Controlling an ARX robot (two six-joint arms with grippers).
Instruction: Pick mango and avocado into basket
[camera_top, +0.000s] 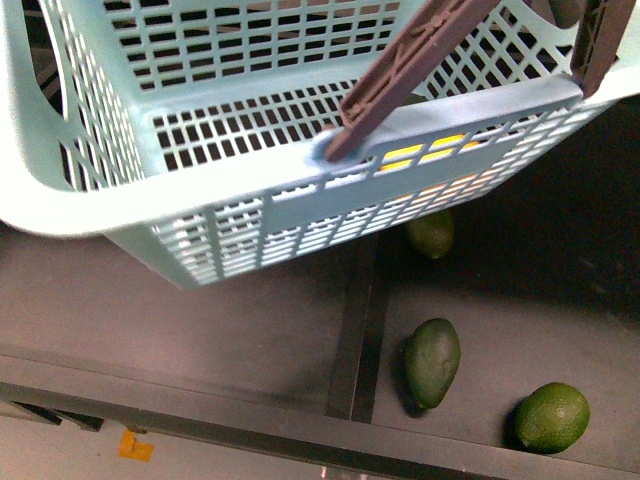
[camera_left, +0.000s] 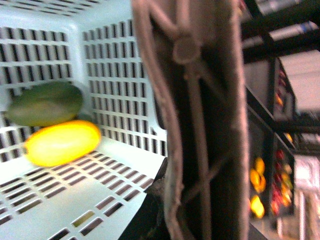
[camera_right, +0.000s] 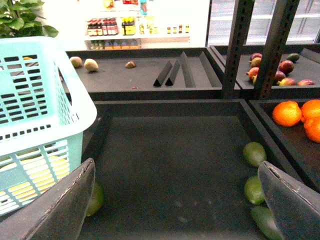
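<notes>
The mango (camera_left: 62, 143) and avocado (camera_left: 45, 103) both sit inside the basket (camera_top: 200, 215), touching, up against its lattice wall. The right gripper (camera_right: 175, 200) has its jaws wide apart, holding nothing. The left wrist view is blurry; can't tell about the left gripper, a brown handle (camera_left: 200, 125) fills the middle of that view.

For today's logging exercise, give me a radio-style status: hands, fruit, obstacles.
Right hand open, empty. Left hand not seen; basket handle fills the middle of its view. Mango and avocado lie in basket. Nothing in the way.
</notes>
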